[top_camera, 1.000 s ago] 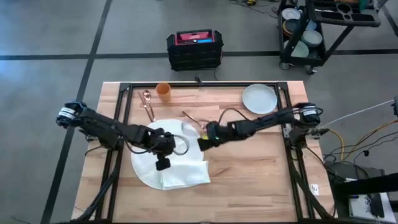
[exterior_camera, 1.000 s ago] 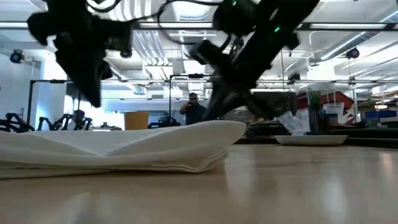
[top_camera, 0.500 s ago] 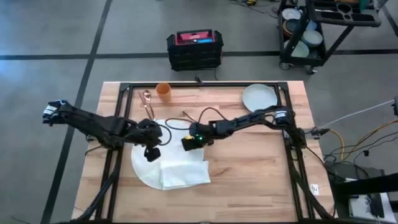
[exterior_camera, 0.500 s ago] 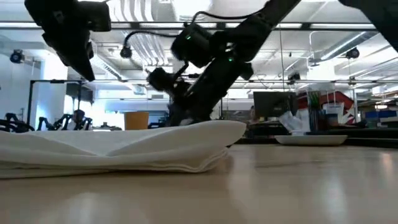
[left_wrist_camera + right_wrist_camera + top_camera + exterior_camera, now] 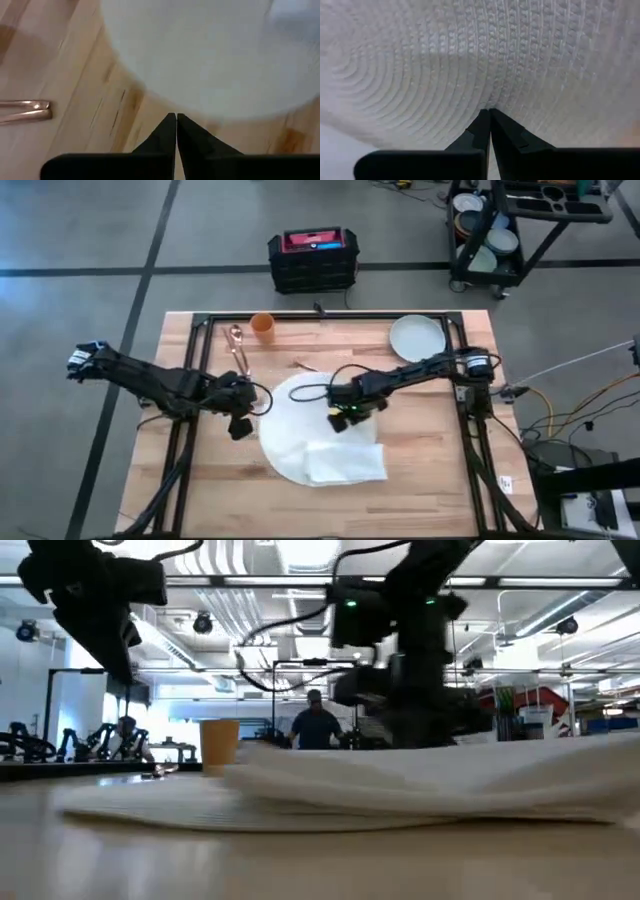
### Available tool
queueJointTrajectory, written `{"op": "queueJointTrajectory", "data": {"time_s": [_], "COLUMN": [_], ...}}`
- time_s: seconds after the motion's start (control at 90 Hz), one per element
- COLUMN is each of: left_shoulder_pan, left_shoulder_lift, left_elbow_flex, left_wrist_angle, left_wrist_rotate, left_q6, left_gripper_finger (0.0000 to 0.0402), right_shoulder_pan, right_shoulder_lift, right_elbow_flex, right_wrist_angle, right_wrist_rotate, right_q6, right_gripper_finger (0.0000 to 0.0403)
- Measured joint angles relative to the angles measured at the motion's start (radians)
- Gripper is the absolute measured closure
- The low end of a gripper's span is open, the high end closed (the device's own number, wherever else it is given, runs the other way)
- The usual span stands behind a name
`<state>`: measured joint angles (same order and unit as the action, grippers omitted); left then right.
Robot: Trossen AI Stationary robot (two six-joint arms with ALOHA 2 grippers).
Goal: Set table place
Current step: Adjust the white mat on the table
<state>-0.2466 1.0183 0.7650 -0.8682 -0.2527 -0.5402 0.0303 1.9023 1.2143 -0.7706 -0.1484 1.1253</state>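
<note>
With its pincer [image 5: 342, 420] closed and pressed on the mat [image 5: 300, 430], the right arm risked bunching it or dragging the folded napkin [image 5: 345, 463] at its five o'clock edge off the tabletop [image 5: 420, 480], while the left pincer [image 5: 240, 425], also closed and empty, waited beside the mat's nine o'clock edge.

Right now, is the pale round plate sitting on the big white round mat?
No, the pale round plate sits apart on bare wood near the table's far right corner.
</note>
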Motion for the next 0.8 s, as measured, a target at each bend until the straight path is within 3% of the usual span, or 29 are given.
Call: {"op": "queueJointTrajectory", "data": {"time_s": [0.222, 0.422, 0.567, 0.8], "left_shoulder_pan": [0.0, 0.001, 0.002, 0.002], "left_shoulder_lift": [0.005, 0.014, 0.016, 0.012], "left_elbow_flex": [-0.003, -0.004, -0.004, -0.004], "left_wrist_angle": [0.01, 0.016, 0.015, 0.011], "left_wrist_rotate": [-0.001, -0.003, -0.002, 0.0], "left_q6": [0.051, 0.06, 0.06, 0.044], "left_gripper_finger": [0.0402, 0.0401, 0.0401, 0.0401], "right_shoulder_pan": [0.095, 0.173, 0.201, 0.175], "right_shoulder_lift": [-0.153, -0.2, -0.197, -0.28], "right_elbow_flex": [-0.193, -0.321, -0.342, -0.241], "right_wrist_angle": [-0.047, 0.211, 0.423, 0.446], "right_wrist_rotate": [-0.025, -0.139, -0.13, -0.065], "right_q6": [0.207, 0.41, 0.504, 0.478], "right_gripper_finger": [0.0403, 0.0403, 0.0403, 0.0403]}}
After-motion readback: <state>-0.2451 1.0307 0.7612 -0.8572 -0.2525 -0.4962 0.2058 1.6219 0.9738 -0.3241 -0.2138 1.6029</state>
